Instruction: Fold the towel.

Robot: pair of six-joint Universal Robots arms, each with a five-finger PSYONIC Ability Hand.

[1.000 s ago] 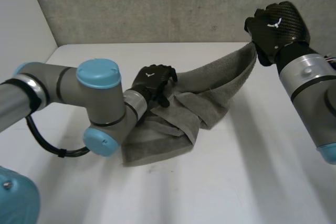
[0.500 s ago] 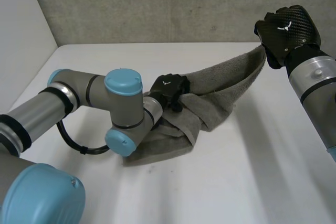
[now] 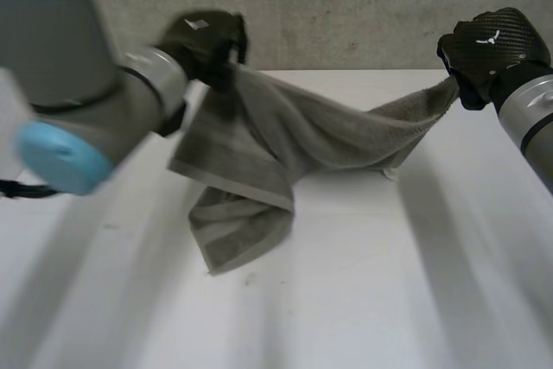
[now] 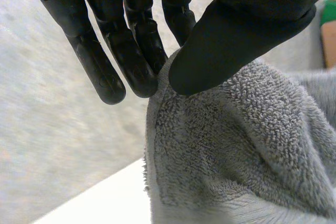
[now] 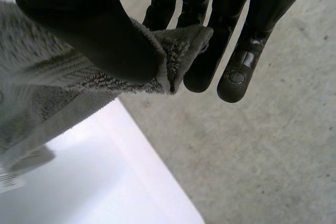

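A grey towel [image 3: 285,140] hangs stretched between my two hands above the white table [image 3: 371,300]. My left hand [image 3: 207,41] is raised at the back left and pinches one corner of the towel [image 4: 220,140] between thumb and fingers [image 4: 131,51]. At the back right my right hand [image 3: 488,49] pinches the opposite corner [image 5: 178,51] against its thumb. The towel's lower part droops in folds, and its bottom end [image 3: 229,244] lies on the table.
A grey wall [image 3: 346,6] runs along the table's far edge. The table's far edge lies below my right hand, with the grey wall beyond it. A small white tag [image 3: 389,174] hangs from the towel on the side of my right hand.
My left hand closed on a towel corner and lifted it up and to the left. The right hand moved slightly right. The towel now spans between both hands instead of lying bunched.
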